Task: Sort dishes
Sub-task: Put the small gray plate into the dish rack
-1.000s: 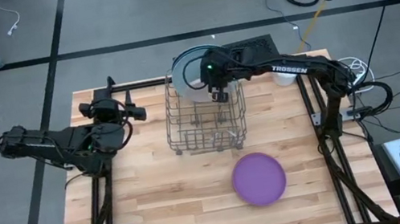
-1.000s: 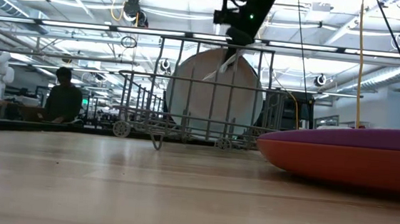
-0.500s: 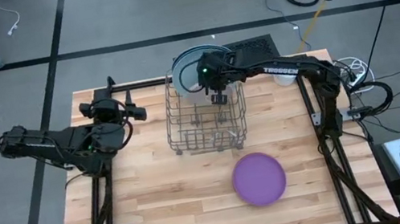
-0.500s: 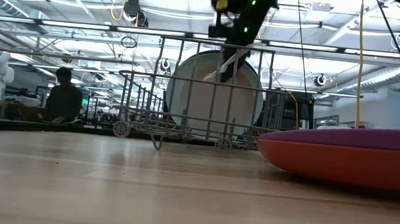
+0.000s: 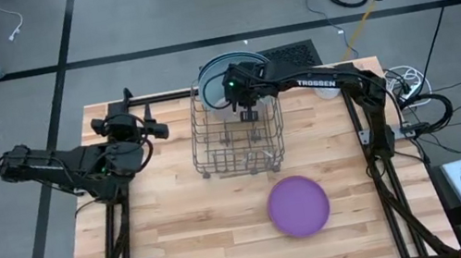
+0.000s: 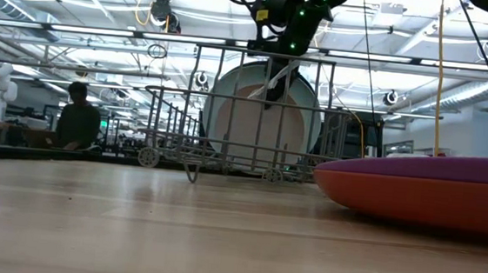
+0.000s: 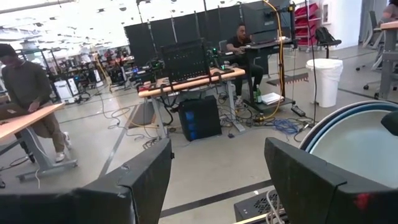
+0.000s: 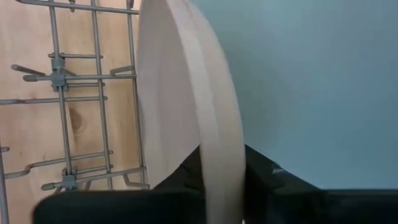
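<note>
Plate [image 6: 248, 111] now sits lower in the rack (right claw [image 6: 275, 69] loosening).

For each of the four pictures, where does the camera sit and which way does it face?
High: overhead, straight down; both arms, rack, purple plate.
Low: table height, level across; right gripper on plate in rack.
Left wrist: faces the room; own fingers, plate edge.
Right wrist: faces rack floor; own fingers around pale plate.
Shared: high and low both show the purple plate.
</note>
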